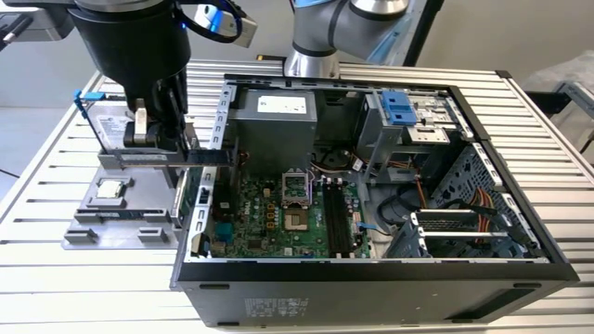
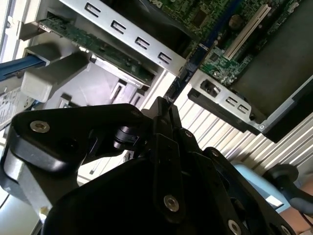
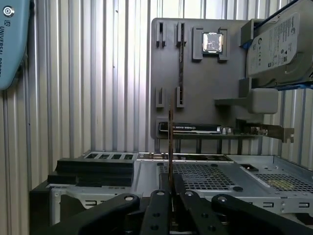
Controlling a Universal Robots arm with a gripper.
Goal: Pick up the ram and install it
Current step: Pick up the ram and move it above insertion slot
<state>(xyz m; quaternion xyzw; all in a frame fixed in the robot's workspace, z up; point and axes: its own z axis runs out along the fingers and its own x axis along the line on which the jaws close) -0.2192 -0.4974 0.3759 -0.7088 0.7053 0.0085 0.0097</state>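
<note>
while pinched in black claw (image 3: 170,188), thin ram (image 3: 170,142) edge-on

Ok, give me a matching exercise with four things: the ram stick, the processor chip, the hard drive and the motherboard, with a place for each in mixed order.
Things:
1. ram stick
2. processor chip
3. hard drive
4. motherboard

Places:
A. lying flat in a pocket of the grey tray
B. inside the open computer case
C. clamped in the gripper
D. resting on a raised bracket at the tray's edge

Pairs: 1-C, 2-A, 3-D, 4-B
</note>
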